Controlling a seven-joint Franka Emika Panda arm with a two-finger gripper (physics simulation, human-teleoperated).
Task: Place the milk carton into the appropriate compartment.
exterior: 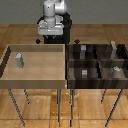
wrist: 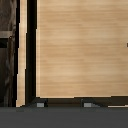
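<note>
The milk carton (exterior: 19,60), a small grey box with a slanted top, stands upright in the light wooden tray (exterior: 35,80), toward the exterior view's left. My gripper (exterior: 50,39) hangs over the tray's far edge, well apart from the carton. The wrist view shows the gripper (wrist: 65,105) open, its two fingertips (wrist: 40,104) spread wide at the tray's far edge with nothing between them. Only a sliver of the carton shows in the wrist view, at its right edge.
A dark-wood divided tray (exterior: 97,82) stands on the exterior view's right, with small grey blocks (exterior: 85,73) in several compartments. Its edge (wrist: 7,50) shows in the wrist view. Both trays stand on thin legs over a wooden floor.
</note>
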